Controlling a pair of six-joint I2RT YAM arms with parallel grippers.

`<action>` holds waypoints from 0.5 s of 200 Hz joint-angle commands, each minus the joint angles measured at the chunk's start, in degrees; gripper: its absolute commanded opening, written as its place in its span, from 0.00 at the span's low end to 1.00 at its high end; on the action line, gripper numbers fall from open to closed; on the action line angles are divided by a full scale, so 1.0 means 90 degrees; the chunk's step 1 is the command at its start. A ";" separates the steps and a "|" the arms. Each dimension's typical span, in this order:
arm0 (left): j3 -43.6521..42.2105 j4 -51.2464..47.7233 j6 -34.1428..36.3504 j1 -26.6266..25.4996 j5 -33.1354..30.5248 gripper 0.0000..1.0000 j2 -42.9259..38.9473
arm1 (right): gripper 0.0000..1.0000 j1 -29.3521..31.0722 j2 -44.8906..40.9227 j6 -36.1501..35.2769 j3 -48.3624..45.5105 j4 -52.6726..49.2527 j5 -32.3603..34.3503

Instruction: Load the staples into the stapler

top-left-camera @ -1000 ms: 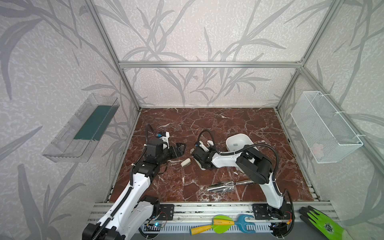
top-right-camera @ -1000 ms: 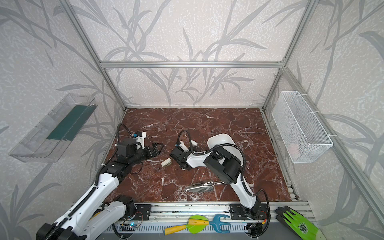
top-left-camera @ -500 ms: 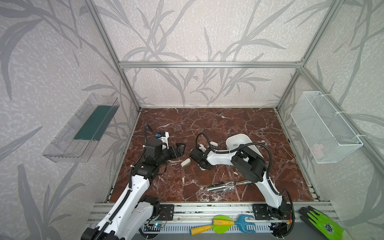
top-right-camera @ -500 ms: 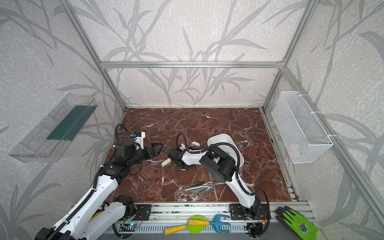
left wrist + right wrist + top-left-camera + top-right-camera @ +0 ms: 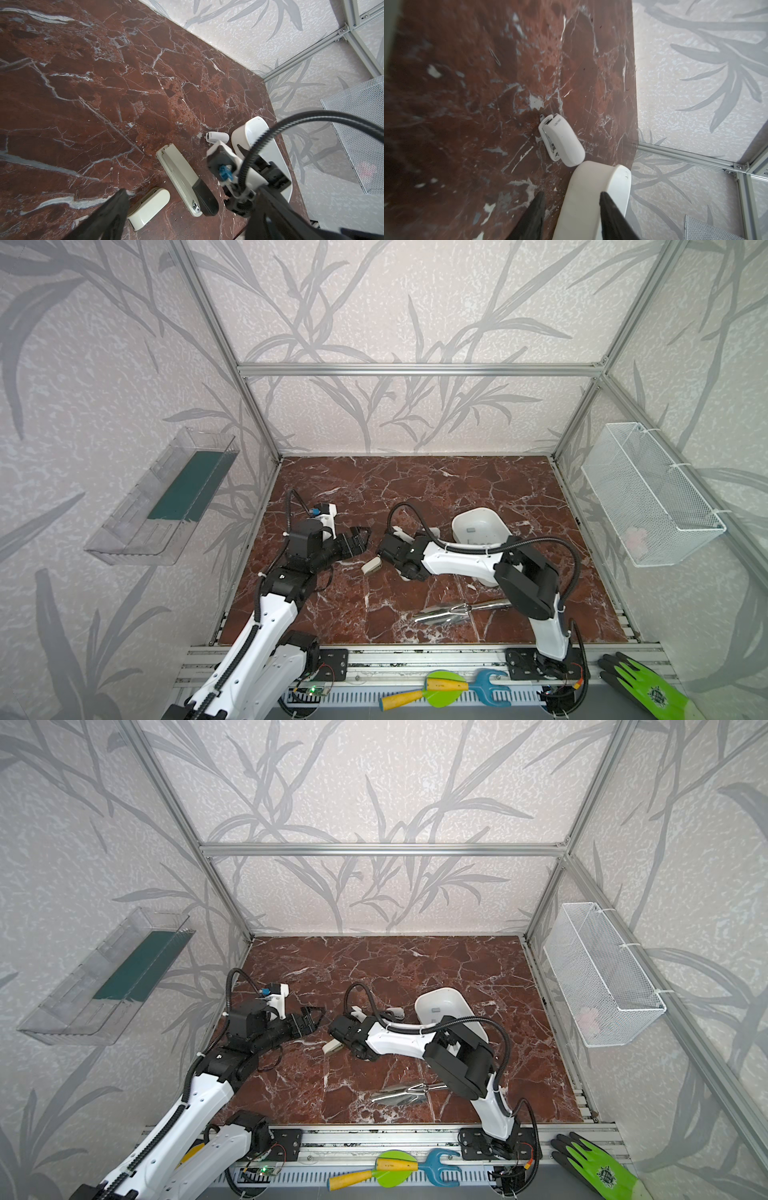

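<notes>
My right pincer (image 5: 571, 194) is loosened: its fingers stand apart with nothing pinched between them. In the left wrist view its fingers are clear of the long cream stapler (image 5: 176, 172), which rests opened on the marble with its channel up. A shorter cream piece (image 5: 149, 204), a separate small stapler, lies just beside it. My left pincer (image 5: 360, 537) hangs spread and empty nearby.

The only staples I can make out are one grey strip (image 5: 471, 529) in the white dish (image 5: 478, 510), with a small white mini stapler (image 5: 560, 143) at the dish's end.

I judge the loading itself is not done. Next, my right pincer must fetch that thin strip and seat it squarely in the channel while my left steadies the stapler.
</notes>
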 commanded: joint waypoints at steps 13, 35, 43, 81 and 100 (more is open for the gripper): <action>0.0517 -0.0270 0.0252 -0.0014 -0.0747 0.96 0.0032 | 0.49 -0.0167 -0.1538 -0.0048 -0.0323 0.0339 -0.0475; 0.0519 -0.0157 0.0463 0.0015 -0.2572 0.99 0.0010 | 0.67 -0.1154 -0.3351 0.0423 -0.1173 0.0982 -0.1132; 0.0414 0.0000 0.0544 0.0033 -0.3301 0.99 0.0043 | 0.76 -0.1773 -0.4016 0.0656 -0.1614 0.1248 -0.1303; -0.0208 0.1168 0.0932 0.0118 -0.5221 0.99 0.0402 | 0.99 -0.4471 -0.5885 0.1265 -0.3646 0.3011 -0.1853; -0.0533 0.1984 0.1322 0.0148 -0.5807 0.99 0.0640 | 0.99 -0.5403 -0.5459 0.2139 -0.3687 0.2760 -0.1991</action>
